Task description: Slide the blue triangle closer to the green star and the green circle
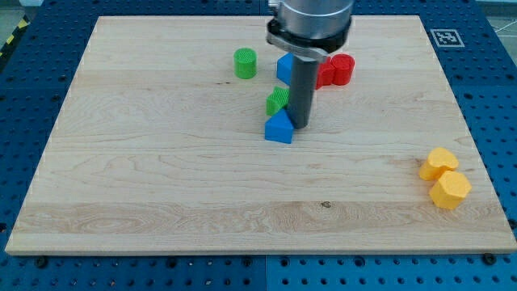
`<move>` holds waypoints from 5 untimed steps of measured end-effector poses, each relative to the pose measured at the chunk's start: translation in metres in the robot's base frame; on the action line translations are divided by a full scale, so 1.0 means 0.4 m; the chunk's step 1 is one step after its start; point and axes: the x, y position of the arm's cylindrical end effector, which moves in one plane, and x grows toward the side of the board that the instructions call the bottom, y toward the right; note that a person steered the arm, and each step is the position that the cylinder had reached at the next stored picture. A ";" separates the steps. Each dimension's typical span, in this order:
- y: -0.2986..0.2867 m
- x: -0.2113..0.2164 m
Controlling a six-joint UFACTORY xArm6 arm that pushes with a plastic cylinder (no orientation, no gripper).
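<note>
Item: your tip (300, 126), a bare rod with no fingers, touches the blue triangle's (279, 129) right edge, just below the green star (277, 101); green circle (245, 62) well above, hence an upward push seems intended.

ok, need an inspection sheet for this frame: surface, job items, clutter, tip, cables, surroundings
Surface: wooden board, flat.
Job's things: blue triangle just below the green star, apparently touching; green circle toward the view's top left of them.
Clutter: blue block partly behind the rod; red blocks; two yellow blocks at the view's right.
Grippers: none; my tip at the triangle's right edge.
Cables: nothing seen.
Surroundings: blue perforated table, fiducial marker.
</note>
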 end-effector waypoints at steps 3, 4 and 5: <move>0.010 0.037; 0.099 0.171; 0.129 0.280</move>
